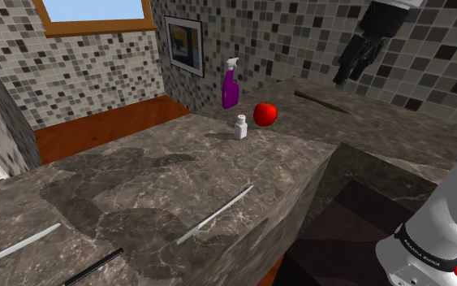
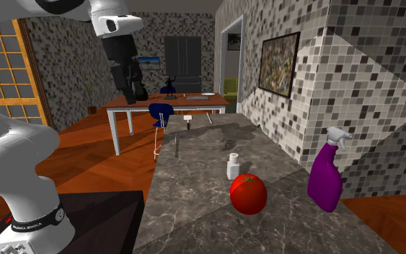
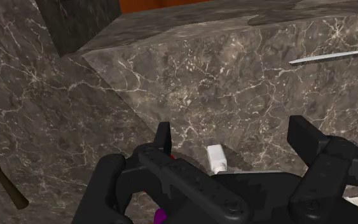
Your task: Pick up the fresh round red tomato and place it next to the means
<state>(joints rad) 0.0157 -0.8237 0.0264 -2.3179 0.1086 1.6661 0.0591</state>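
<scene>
**Marble counter, tiled walls**

A white shaker [image 1: 240,127] stands at upper centre of the shoulder view on the dark marble counter [image 1: 161,162]. A silver knife [image 1: 215,214] lies at lower centre, a second knife [image 1: 15,246] at lower left. A framed picture [image 1: 184,45] hangs on the mosaic wall [image 1: 97,73] right of a wood-framed window [image 1: 97,10]. Wood floor [image 1: 97,128] shows at left.
</scene>
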